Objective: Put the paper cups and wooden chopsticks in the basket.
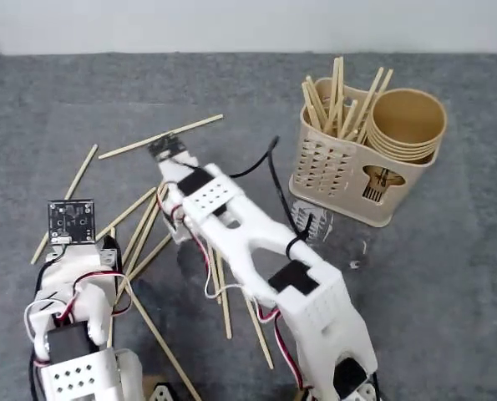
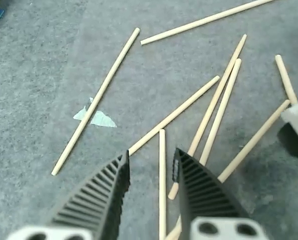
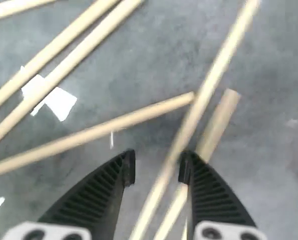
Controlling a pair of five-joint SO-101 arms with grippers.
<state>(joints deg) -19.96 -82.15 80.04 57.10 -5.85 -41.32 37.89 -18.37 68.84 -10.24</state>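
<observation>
Several chopsticks (image 1: 340, 100) already stand in the basket (image 1: 340, 171), next to the stacked paper cups (image 1: 407, 125) nested in its other compartment. Roughly a dozen loose chopsticks (image 1: 160, 136) lie scattered on the grey mat (image 1: 448, 276), well apart from the basket. My left gripper (image 2: 150, 167) is spread, with one stick (image 2: 162, 175) lying between its tips. My right gripper (image 3: 156, 167) is spread too and straddles a slanting stick (image 3: 199, 110), pinching nothing. Judgement: cups done, chopsticks partly done.

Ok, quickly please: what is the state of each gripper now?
Left gripper: open, holding nothing.
Right gripper: open, holding nothing.
</observation>
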